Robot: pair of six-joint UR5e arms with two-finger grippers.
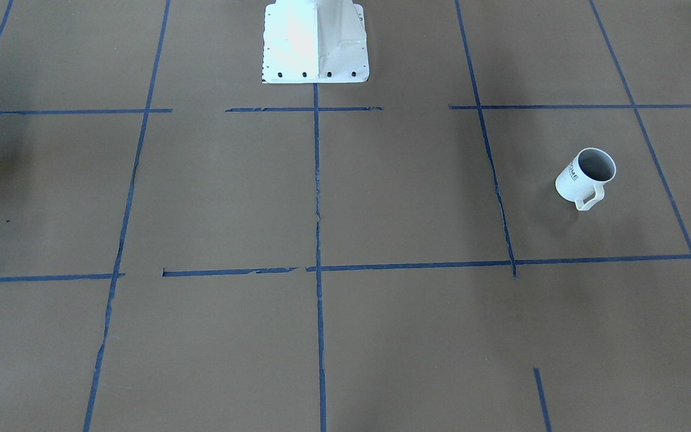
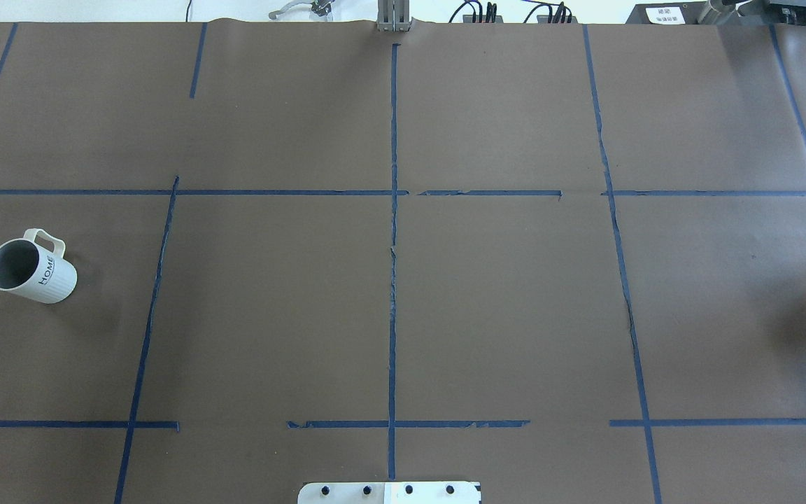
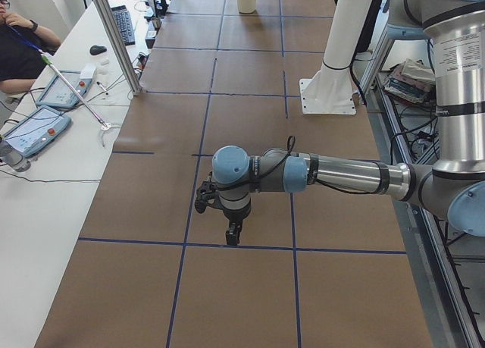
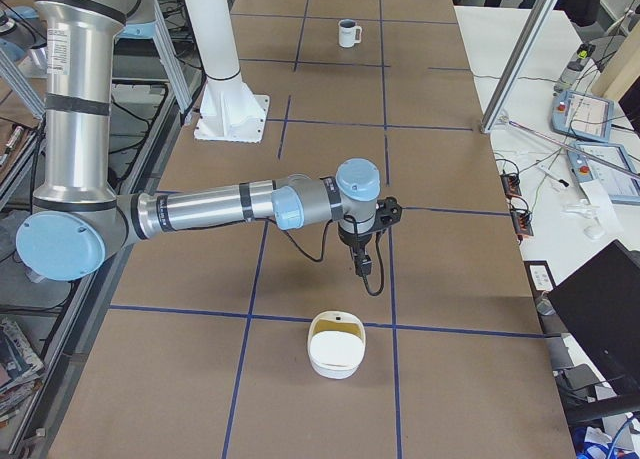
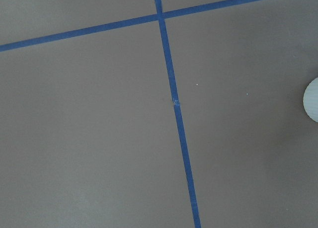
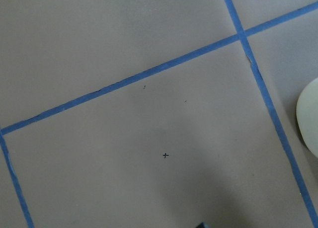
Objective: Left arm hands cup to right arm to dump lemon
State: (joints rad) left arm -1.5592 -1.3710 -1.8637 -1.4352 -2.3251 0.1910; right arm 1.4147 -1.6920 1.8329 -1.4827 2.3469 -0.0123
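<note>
Cup: one, unheld

Cup [image 2: 31,267], "HOME" mug, upright on the worktop [image 2: 403,294], left edge of the overhead frame. Left claw [image 3: 220,211], right claw [image 4: 365,241]: spread or closed, cannot tell. Advice: left claw should descend over the rim, clear of the handle. Bowl [image 4: 337,345]: one.

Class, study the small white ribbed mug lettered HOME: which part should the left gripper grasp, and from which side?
Probably the rim wall of the small white ribbed mug, from above. It stands upright with its mouth open. Its loop handle points away from the robot, so pinching the wall opposite it likely leaves the handle clear for the right arm.
</note>
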